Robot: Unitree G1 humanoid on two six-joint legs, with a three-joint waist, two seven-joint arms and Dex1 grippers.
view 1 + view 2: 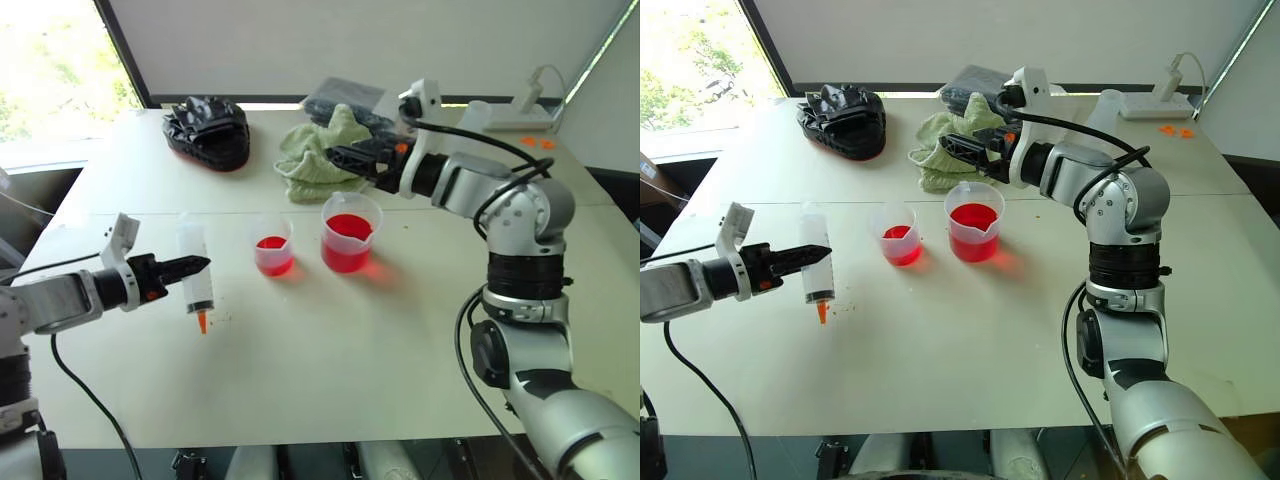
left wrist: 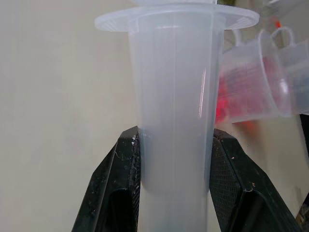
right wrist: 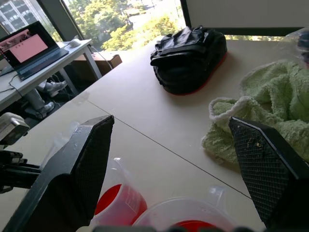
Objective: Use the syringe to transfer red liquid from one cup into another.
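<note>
Plastic syringe sits pinched upright between the left fingers; keep it vertical. Right fingers hover spread above the cups.

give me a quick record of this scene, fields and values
left gripper: shut on the syringe, orange tip down at the table
right gripper: open, empty, above the larger beaker
larger beaker: holds red liquid
smaller cup: beside the beaker, a little red liquid inside
behind the cups: green towel, black bag
</note>
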